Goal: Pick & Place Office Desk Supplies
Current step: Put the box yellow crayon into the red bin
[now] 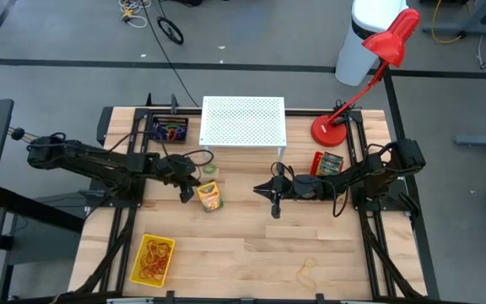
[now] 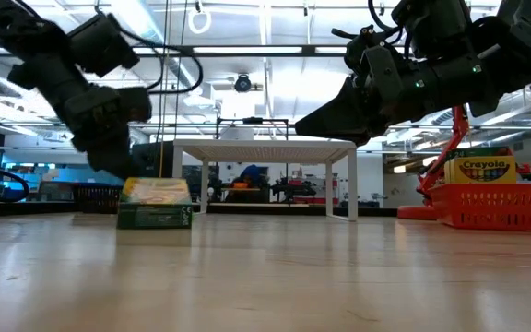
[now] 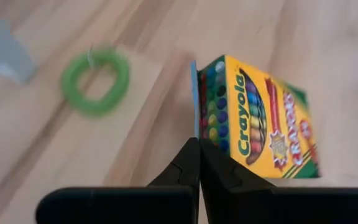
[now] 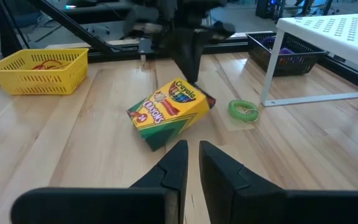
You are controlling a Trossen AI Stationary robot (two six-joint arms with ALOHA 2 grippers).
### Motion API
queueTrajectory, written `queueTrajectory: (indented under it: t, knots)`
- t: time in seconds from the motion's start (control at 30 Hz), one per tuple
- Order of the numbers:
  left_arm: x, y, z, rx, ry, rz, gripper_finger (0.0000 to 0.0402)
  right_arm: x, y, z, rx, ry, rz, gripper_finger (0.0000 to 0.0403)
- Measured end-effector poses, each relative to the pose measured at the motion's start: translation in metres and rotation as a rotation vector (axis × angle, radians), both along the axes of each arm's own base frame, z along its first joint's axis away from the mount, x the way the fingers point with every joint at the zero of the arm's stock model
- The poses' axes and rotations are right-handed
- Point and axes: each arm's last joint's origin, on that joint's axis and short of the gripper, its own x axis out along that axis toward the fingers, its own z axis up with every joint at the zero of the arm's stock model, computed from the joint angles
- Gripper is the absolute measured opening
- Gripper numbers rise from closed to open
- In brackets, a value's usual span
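A wooden table [image 1: 251, 245] carries the scene. Near its front lie a yellow basket [image 1: 153, 259] and loose rubber bands [image 1: 308, 270]. At mid-table the left gripper [image 1: 187, 191] is pinched fully shut beside a crayon box [image 1: 209, 196], holding it by its thin edge. The right gripper [image 1: 276, 205], fingers slightly parted and empty, hovers nearby. A green loop [image 1: 210, 168] lies beyond, before the white stand [image 1: 243, 121].
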Motion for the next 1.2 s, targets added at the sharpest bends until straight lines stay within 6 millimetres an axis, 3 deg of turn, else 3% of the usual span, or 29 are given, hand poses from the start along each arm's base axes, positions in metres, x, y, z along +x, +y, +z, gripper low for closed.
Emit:
queueTrajectory:
  t: [0.2, 0.77, 1.2]
  knots:
    - [0.01, -0.004, 0.016, 0.062, -0.047, -0.069, 0.0002, 0.0, 0.0, 0.0, 0.0, 0.0, 0.0, 0.0051]
    - [0.018, -0.052, 0.041, 0.281, -0.133, -0.251, 0.0002, 0.0, 0.0, 0.0, 0.005, 0.0, -0.001, 0.0051]
    - [0.023, -0.062, 0.047, 0.305, -0.216, -0.283, 0.0002, 0.0, 0.0, 0.0, 0.004, 0.0, -0.001, 0.0051]
